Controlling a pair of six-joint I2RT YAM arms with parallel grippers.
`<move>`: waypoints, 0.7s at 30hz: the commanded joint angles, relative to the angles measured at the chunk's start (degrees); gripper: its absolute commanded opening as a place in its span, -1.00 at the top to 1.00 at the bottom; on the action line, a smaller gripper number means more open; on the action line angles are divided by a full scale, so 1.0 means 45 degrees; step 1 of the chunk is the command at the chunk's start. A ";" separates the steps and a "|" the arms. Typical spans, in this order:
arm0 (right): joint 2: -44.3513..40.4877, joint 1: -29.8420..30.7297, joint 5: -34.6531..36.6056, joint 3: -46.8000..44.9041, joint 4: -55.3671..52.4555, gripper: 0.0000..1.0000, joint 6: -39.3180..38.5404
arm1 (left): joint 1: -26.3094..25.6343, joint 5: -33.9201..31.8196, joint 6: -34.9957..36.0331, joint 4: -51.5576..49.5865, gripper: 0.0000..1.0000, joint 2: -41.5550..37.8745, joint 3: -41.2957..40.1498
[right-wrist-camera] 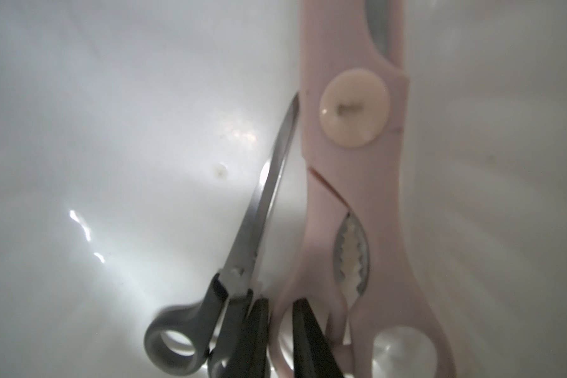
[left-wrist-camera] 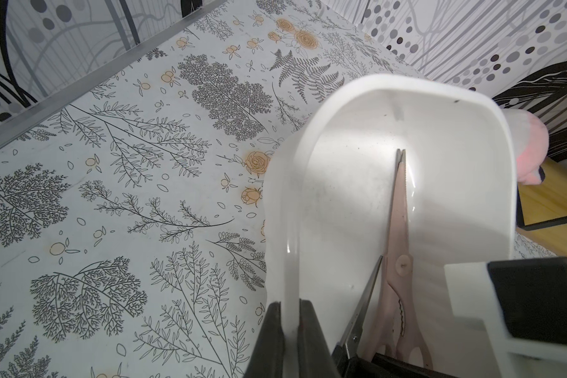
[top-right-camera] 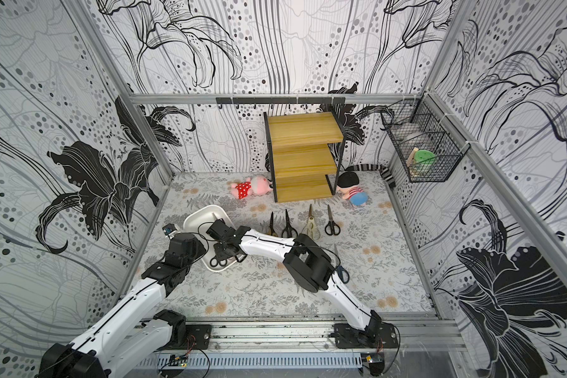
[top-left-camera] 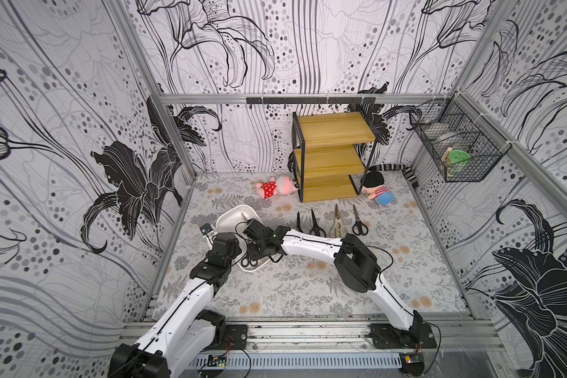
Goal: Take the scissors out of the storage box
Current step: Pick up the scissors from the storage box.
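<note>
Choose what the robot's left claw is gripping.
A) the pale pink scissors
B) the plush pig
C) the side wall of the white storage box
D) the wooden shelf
C: in the left wrist view the left claw pinches the side wall of the white storage box, one finger on each side.

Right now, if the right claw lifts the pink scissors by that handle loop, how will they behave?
Pink scissors look rigid and thick-handled: probably hefty, no flop. The right claw straddles one handle loop, far from the blades, so the tip likely droops. Black-handled scissors lie against them in the storage box; may get dragged.
</note>
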 commanded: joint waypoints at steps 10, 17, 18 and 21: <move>-0.0538 -0.0016 0.0361 -0.1362 0.0962 1.00 0.0016 | -0.0022 -0.0080 -0.0058 0.0609 1.00 -0.0043 0.0200; -0.1531 -0.0021 -0.0130 -0.1273 0.1053 1.00 -0.0101 | -0.0015 -0.0108 -0.0058 0.0587 1.00 0.0156 0.0254; -0.1682 -0.0013 -0.0176 -0.1274 0.1077 1.00 -0.0151 | -0.0030 -0.0125 -0.0058 0.0565 1.00 0.0184 0.0259; -0.2071 -0.0008 -0.0247 -0.1271 0.1022 1.00 -0.0167 | -0.0015 -0.0197 -0.0077 0.0522 1.00 0.0161 0.0278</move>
